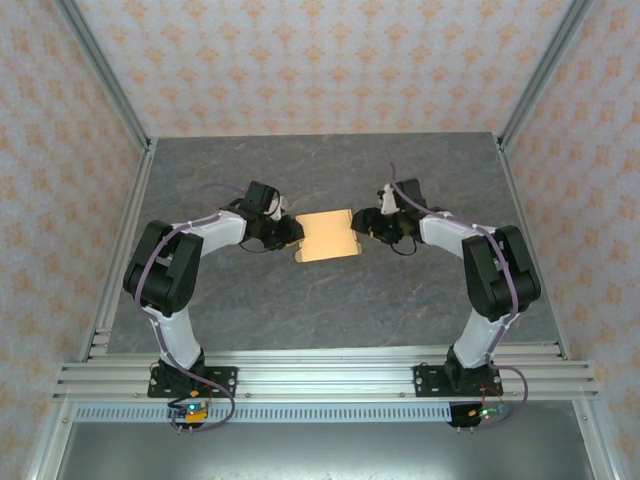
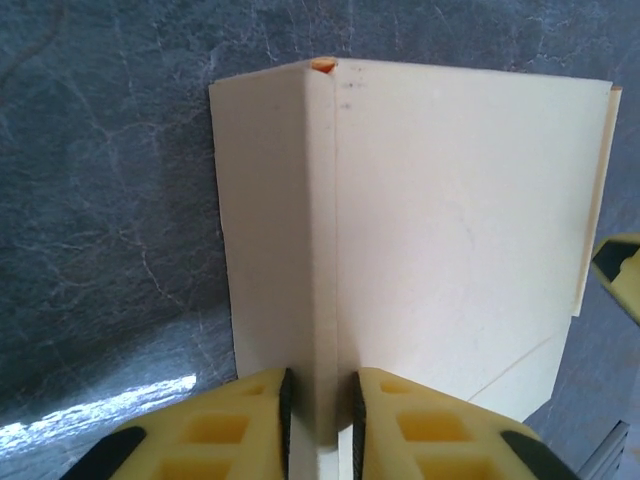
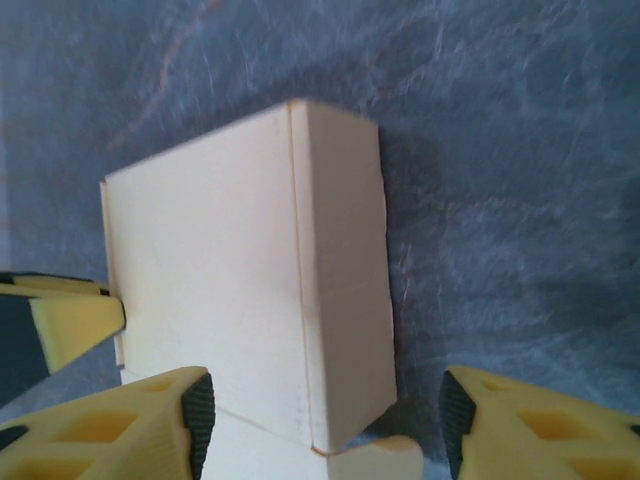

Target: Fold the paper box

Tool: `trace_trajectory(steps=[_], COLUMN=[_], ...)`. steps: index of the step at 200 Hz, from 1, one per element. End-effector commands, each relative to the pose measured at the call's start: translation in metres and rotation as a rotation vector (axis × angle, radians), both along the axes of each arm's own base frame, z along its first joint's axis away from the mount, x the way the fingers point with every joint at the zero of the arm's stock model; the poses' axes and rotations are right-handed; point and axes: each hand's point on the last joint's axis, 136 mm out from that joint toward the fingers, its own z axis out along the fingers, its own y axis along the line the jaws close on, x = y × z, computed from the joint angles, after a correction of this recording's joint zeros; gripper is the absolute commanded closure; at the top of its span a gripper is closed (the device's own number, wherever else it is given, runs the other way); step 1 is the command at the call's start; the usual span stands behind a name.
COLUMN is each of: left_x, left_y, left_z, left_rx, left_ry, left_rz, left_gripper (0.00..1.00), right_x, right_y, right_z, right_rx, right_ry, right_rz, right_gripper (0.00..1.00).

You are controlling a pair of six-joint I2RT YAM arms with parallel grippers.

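**Item:** paper box [image 1: 325,237], at the middle of the table [image 1: 330,310], between my 2 grippers.

**Left gripper** [image 2: 320,400]: jaws nearly closed, pinching the raised crease at the box's left end.

**Right gripper** [image 3: 325,405]: jaws wide, holding nothing, straddling the upright panel at the right end.

**Step, as I judge it:** squaring the walls.

**Method:** hold the left pinch firmly on the crease. Close the right evenly on the panel, not its corner, so the thin card doesn't buckle.

**Pose:** elbows out, forearms reaching inward, grippers facing each other across the box.
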Motion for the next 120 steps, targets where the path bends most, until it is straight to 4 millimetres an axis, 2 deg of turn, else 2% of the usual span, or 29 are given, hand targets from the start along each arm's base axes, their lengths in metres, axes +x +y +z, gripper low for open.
trace_trajectory(steps=[1,12,15,38,61,93,120], left_x=[-0.022,-0.022,-0.025,-0.029,-0.034,-0.039,-0.04], left_y=[0.018,0.016,0.017,0.021,0.03,0.039,0.04], left_z=[-0.044,-0.044,-0.053,-0.059,-0.065,-0.069,-0.072], left_rx=[0.055,0.026,0.026,-0.009,-0.012,0.017,0.03], left_ry=[0.119,0.118,0.143,0.169,0.177,0.183,0.191], left_rz=[0.01,0.011,0.009,0.024,0.04,0.051,0.04], left_gripper=[0.81,0.83,0.84,0.88,0.88,0.87,0.87], right_x=[0.01,0.01,0.01,0.01,0.015,0.012,0.009], right_y=[-0.005,-0.009,-0.009,-0.008,-0.008,0.008,0.033], right_z=[0.011,0.011,0.011,0.008,-0.004,-0.013,-0.005], right_rx=[0.093,0.118,0.124,0.148,0.146,0.185,0.265], right_ry=[-0.012,0.004,0.007,0.036,0.08,0.124,0.132], right_rz=[-0.017,-0.022,-0.02,-0.005,-0.036,0.006,0.083], right_gripper=[0.33,0.31,0.31,0.3,0.29,0.28,0.24])
